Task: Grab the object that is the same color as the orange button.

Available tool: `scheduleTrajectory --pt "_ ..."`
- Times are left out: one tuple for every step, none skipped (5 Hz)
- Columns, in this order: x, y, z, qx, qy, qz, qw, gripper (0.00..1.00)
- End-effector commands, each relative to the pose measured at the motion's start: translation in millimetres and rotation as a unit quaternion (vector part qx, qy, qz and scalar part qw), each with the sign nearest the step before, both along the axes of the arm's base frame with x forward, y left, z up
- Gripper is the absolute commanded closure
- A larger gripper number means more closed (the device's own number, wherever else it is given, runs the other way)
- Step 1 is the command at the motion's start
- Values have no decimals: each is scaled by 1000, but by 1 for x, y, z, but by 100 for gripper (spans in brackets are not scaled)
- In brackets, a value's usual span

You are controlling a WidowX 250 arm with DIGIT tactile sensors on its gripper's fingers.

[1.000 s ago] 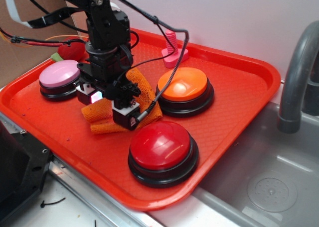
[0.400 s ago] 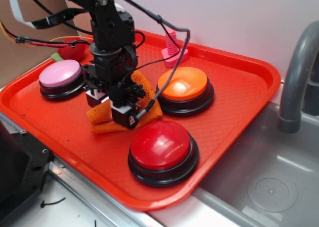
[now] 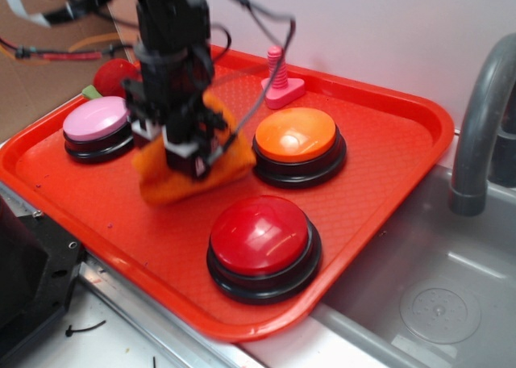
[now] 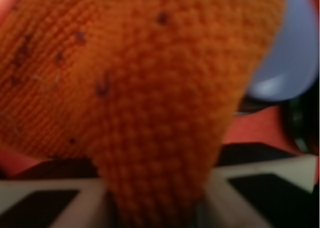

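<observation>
The pincer (image 3: 184, 154) is clenched on the orange cloth (image 3: 173, 182), which hangs bunched from it over the red tray (image 3: 387, 166), between the pink-domed button (image 3: 97, 124) and the orange button (image 3: 297, 142); whether its lower edge touches the tray cannot be told through the blur. In the wrist view the cloth (image 4: 135, 98) fills nearly the whole frame, its fuzzy weave flecked with dark thread marks, pinched between the pincer's two fingers (image 4: 75, 208). The red-domed button (image 3: 262, 243) sits nearer the front of the tray, apart from the cloth.
</observation>
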State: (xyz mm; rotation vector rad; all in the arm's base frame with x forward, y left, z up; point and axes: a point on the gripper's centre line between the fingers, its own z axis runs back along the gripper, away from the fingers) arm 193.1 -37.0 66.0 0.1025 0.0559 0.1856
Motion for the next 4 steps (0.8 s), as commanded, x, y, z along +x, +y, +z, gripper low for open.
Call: scheduleTrajectory --pt "1 8 107 -42 -51 27 997 100" --pt "-2 20 146 -36 -65 22 997 100" --pt "-11 27 159 -51 -69 27 996 100" --pt "-7 26 144 -41 -71 -30 996 100"
